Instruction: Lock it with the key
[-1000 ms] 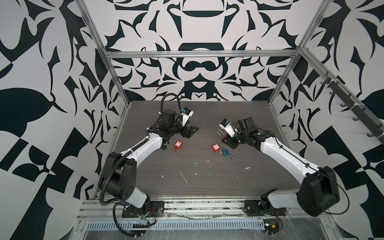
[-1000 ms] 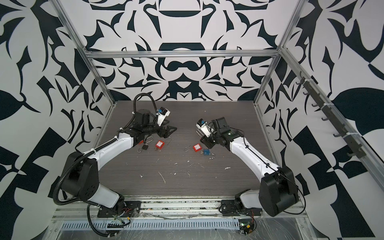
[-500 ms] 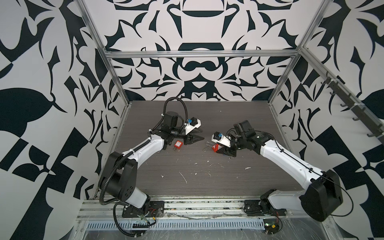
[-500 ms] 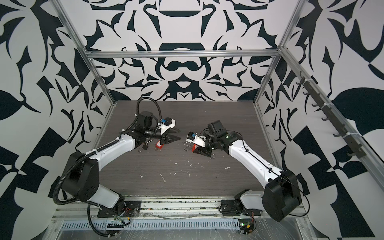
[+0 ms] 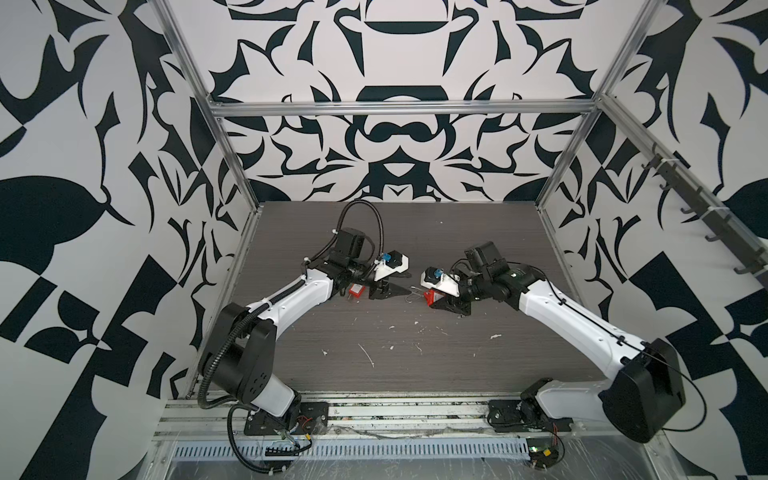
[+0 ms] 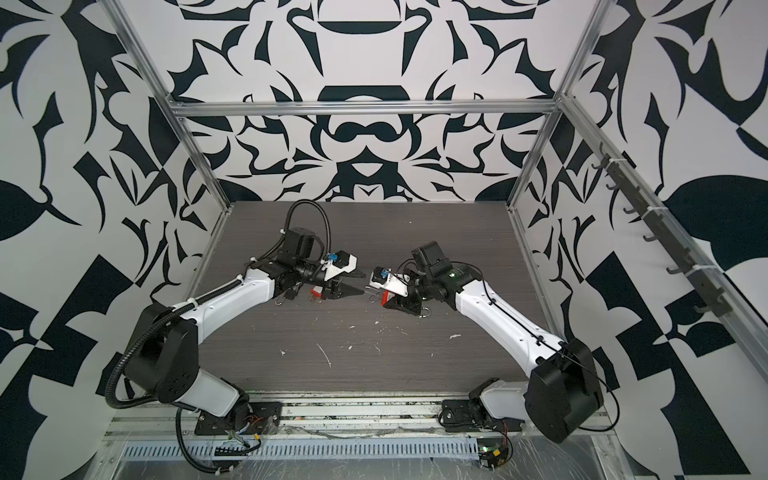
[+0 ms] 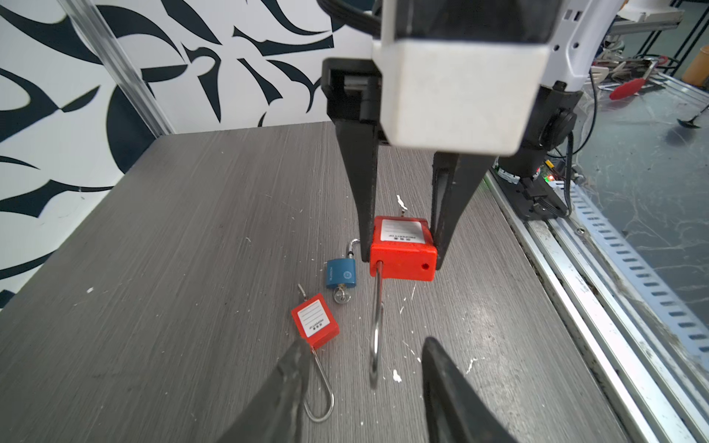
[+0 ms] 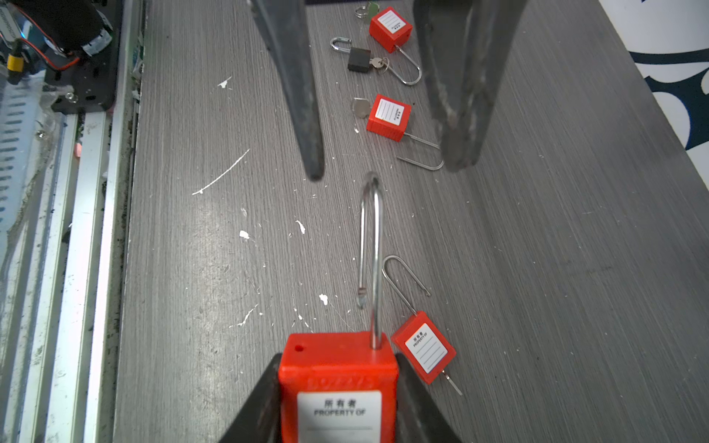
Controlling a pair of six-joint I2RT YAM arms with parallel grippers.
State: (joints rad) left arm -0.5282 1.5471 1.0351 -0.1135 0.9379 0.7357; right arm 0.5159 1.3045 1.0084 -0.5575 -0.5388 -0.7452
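Both arms reach low over the table [image 5: 415, 353], grippers facing each other.
Your R gripper [image 7: 403, 245] is clamped on the red padlock [image 8: 337, 368], its shackle [image 8: 374, 237] unlatched and pointing at your L gripper [image 8: 385, 170], fingers apart w/ nothing held.

The left arm [image 5: 299, 295] and the right arm [image 5: 561, 311] have glossy white shells on their long links, chunky matte-black joint housings [image 5: 245, 353] and black base plates [image 5: 286, 419]. A ribbed black conduit [image 5: 360, 203] loops over the left arm, and a thin black cable [image 5: 590, 318] runs along the right. The left end effector [image 7: 364, 343] and the right end effector [image 7: 403, 261] each have two tapered matte-black fingers [image 7: 445, 391] under a white camera mount [image 5: 390, 266] with a blue part.
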